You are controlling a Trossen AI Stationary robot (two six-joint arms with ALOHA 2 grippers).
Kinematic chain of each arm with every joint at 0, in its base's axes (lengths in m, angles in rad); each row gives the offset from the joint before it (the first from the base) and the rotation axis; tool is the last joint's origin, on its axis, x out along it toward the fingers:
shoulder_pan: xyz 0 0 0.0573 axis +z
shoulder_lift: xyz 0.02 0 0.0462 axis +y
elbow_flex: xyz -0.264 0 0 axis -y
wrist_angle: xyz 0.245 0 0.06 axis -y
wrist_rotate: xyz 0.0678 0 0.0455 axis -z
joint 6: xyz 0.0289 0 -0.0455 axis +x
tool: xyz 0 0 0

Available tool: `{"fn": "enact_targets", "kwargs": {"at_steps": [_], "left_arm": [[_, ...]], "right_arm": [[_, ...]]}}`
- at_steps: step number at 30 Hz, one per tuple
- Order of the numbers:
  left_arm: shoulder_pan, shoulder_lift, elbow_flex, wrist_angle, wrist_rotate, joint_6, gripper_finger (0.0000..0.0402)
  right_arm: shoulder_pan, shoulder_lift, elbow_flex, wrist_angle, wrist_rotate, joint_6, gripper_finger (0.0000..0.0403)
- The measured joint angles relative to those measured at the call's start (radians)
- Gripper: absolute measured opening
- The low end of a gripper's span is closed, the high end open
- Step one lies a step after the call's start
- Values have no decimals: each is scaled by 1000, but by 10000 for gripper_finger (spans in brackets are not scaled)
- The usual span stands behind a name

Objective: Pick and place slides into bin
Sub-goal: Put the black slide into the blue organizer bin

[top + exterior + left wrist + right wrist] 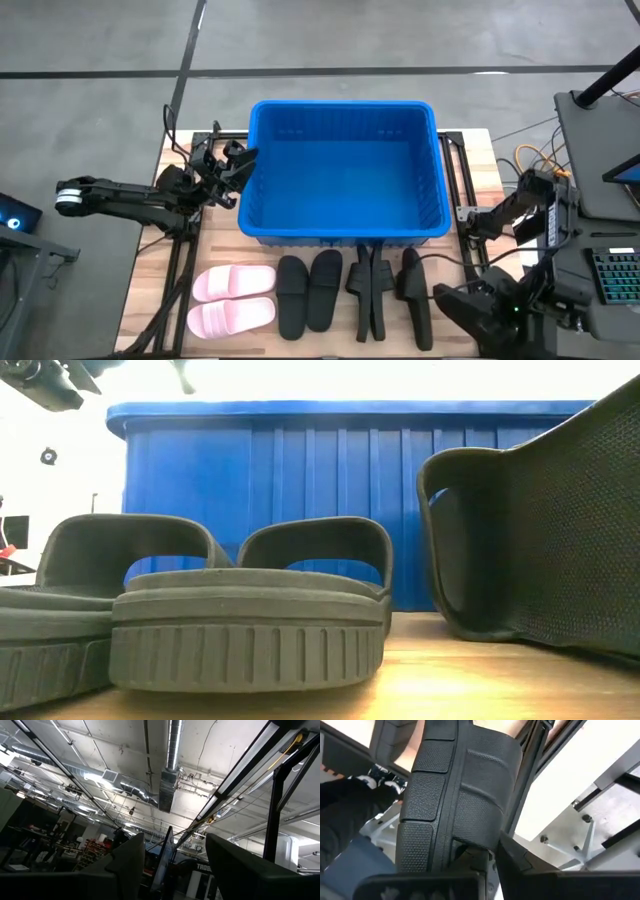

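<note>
Slides (310,290) in row before bin (345,236); left hand (238,165) spread; right hand (440,296) pressed together.

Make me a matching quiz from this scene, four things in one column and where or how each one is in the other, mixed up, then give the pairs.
Things:
1. bin
2. pink slides
3. left gripper
4. right gripper

States or places:
A. shut, raised over the table's right front corner
B. flat, side by side, left end of the row
C. empty, middle of the table
D. open, beside the bin's left wall

Pairs: 1-C, 2-B, 3-D, 4-A
</note>
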Motion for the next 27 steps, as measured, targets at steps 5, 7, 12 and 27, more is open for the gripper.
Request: {"fn": "enact_targets", "kwargs": {"at_steps": [5,7,12,27], "left_arm": [[0,0,1,0,0,0,195],[0,0,3,1,0,0,195],[0,0,3,1,0,0,195],[0,-1,2,1,2,-66,195]], "right_arm": [[0,-23,1,2,-106,-7,12],[0,-43,1,1,-114,-6,12],[0,-87,19,-2,-29,-4,12],[-1,-210,92,0,749,-79,12]]}}
